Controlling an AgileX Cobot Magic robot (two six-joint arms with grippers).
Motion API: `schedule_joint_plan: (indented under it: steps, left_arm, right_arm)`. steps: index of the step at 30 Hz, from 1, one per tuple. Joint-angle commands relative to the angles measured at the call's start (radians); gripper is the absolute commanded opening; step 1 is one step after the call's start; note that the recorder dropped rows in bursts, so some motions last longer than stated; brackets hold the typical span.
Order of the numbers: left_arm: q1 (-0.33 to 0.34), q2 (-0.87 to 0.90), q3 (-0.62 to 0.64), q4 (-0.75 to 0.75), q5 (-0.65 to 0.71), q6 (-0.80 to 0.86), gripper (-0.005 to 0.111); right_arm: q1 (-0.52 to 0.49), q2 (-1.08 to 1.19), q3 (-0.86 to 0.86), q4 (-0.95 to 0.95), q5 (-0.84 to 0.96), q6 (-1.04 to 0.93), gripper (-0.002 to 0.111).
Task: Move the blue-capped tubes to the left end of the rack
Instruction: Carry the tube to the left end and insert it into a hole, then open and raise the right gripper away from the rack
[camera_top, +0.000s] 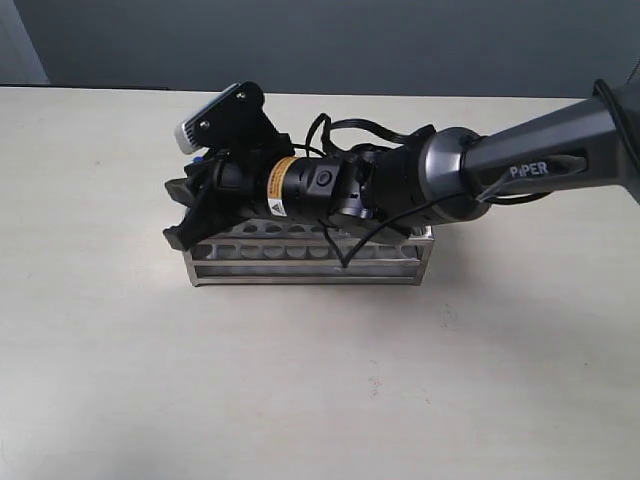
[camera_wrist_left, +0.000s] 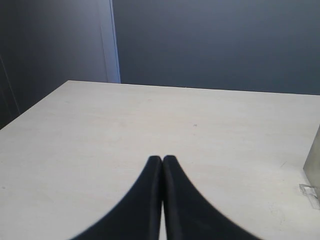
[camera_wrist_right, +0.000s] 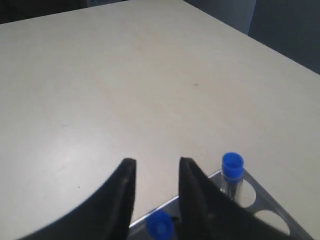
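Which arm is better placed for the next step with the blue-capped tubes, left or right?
Probably the right. The right gripper is open just over the rack, with two blue-capped tubes close by it. The left gripper is shut over the table, with no tubes in its view.

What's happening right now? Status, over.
Left gripper shut, away from shiny metal rack. Right gripper open above rack's left end. Blue-capped clear tube between its fingers, unclamped. Nothing blocking.
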Motion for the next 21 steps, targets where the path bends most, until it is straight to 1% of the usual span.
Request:
schedule_joint_plan:
  steps: [1,3,5,9,10,13,17,19,21]
  left_arm:
    - [-0.009,-0.004,0.003,-0.003,-0.005,-0.002,0.000]
    - [-0.009,-0.004,0.003,-0.003,-0.005,-0.002,0.000]
    - [-0.009,-0.004,0.003,-0.003,-0.005,-0.002,0.000]
    - [-0.009,-0.004,0.003,-0.003,-0.005,-0.002,0.000]
    - [-0.009,-0.004,0.003,-0.003,-0.005,-0.002,0.000]
    - [-0.009,-0.004,0.003,-0.003,-0.005,-0.002,0.000]
    - [-0.009,-0.004,0.003,-0.003,-0.005,-0.002,0.000]
    - [-0.009,-0.004,0.003,-0.003,-0.005,-0.002,0.000]
    - [-0.009,-0.004,0.003,-0.003,-0.005,-0.002,0.000]
  right_arm:
    - [0.003,-0.009,-0.027,-0.021,0.005,0.003,0.052]
    - [0.003,-0.029,-0.030,-0.018,0.029,0.003,0.053]
    - [0.002,-0.068,-0.030,0.014,0.099,-0.006,0.050]
    - [0.002,-0.193,-0.023,0.026,0.276,-0.149,0.039]
    - [0.002,-0.225,-0.017,0.030,0.319,-0.184,0.038]
    - [-0.023,-0.307,0.020,0.030,0.401,-0.187,0.042]
    - [-0.095,-0.398,0.131,0.107,0.398,-0.185,0.049]
    - [-0.129,-0.440,0.207,0.146,0.352,-0.185,0.051]
    - [-0.149,-0.475,0.293,0.161,0.263,-0.185,0.050]
